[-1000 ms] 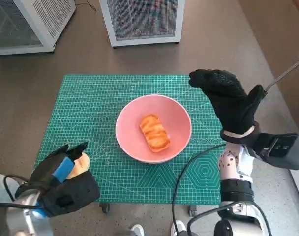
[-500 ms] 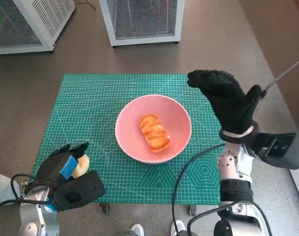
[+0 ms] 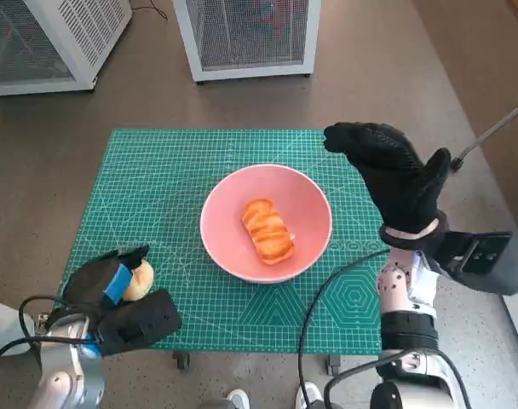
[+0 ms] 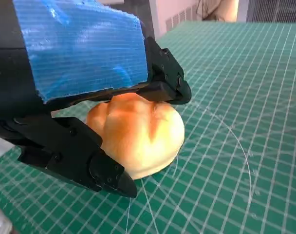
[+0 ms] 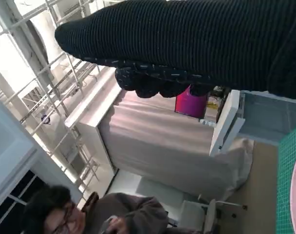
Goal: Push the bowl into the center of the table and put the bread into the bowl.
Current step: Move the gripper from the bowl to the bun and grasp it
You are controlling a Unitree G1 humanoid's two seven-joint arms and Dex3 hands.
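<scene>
Left hand: the left hand (image 3: pixel 114 294) lies low at the near left corner of the green cutting mat (image 3: pixel 157 187), its black fingers (image 4: pixel 160 80) closed round a pale round bread roll (image 4: pixel 138 134); the roll rests on the mat while gripped, as the left wrist view shows.
Right hand: the right hand (image 3: pixel 395 175) is raised above the mat's right side, fingers apart and slightly curled, holding nothing; the right wrist view shows only the glove's edge (image 5: pixel 187 44), so exact finger spread is hard to judge.
Bowl: the pink bowl (image 3: pixel 306 200) sits upright near the middle of the mat, well apart from the left hand and just left of the right hand in the head view.
Bowl contents: one glazed, ridged bread (image 3: pixel 267 230) lies inside the bowl, near its centre.
Surroundings: two white mesh-sided cabinets (image 3: pixel 246 34) stand on the floor beyond the far edge of the mat; a black cable (image 3: pixel 327 294) crosses the near right corner of the mat; a person (image 5: pixel 89 217) appears in the right wrist view.
Open room: bare mat lies between the left hand and the bowl, and along the mat's far and left sides.
Edges: the left hand and roll are close to the mat's near edge.
</scene>
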